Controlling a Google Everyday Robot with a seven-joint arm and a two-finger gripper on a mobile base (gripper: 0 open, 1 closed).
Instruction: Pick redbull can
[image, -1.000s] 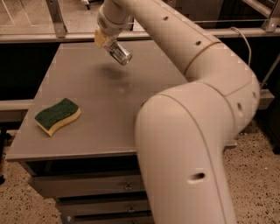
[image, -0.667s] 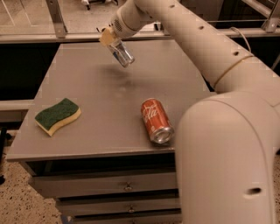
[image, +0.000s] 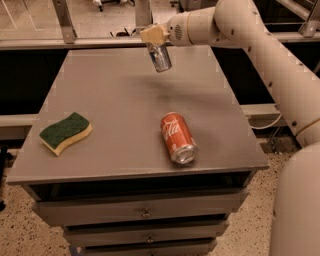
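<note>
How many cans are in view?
2: a slim silver metal can held by the gripper over the far side of the grey table; a red cola can lying near the front edge.

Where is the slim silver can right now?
In the camera view, the slim silver metal can hangs tilted in the gripper above the far side of the grey table, beyond the lying red cola can.

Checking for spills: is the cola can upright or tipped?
Tipped: cola can lies on its side. The gripper, high at the far side, holds the redbull can.
</note>
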